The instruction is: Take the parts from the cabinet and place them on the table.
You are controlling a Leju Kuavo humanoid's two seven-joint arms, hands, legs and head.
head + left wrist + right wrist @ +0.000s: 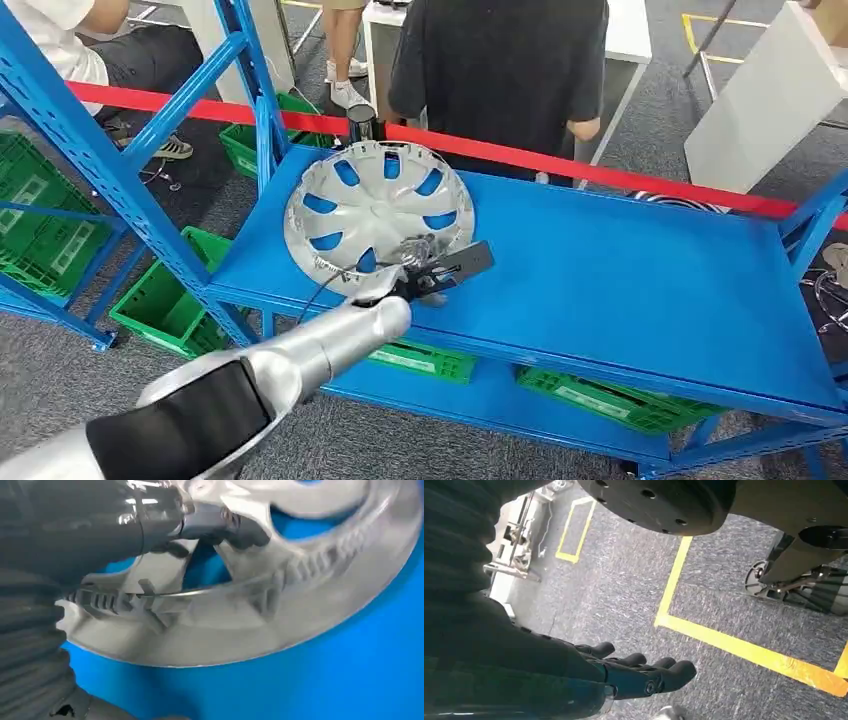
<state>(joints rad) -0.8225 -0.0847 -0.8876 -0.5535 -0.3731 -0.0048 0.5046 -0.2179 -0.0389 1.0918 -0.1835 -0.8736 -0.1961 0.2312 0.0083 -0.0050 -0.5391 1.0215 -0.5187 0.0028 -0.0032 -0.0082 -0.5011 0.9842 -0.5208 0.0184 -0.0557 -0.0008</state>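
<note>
A silver hubcap [375,205] with several openings lies on the left part of the blue shelf top [620,270]. My left hand [415,272] is at its near rim, the silver arm coming in from below left. In the left wrist view the grey thumb [235,527] lies over the hubcap [280,600] beside a spoke opening, not gripping the rim; the other fingers are hidden. My right hand [644,672] hangs over the grey floor, its dark fingers stretched out and apart, holding nothing.
Blue uprights [100,150] stand to the left of the shelf. Red tape [560,160] runs behind it, with people [500,70] standing beyond. Green crates [165,300] sit on the floor and on the lower shelf. A white table [770,100] is at far right.
</note>
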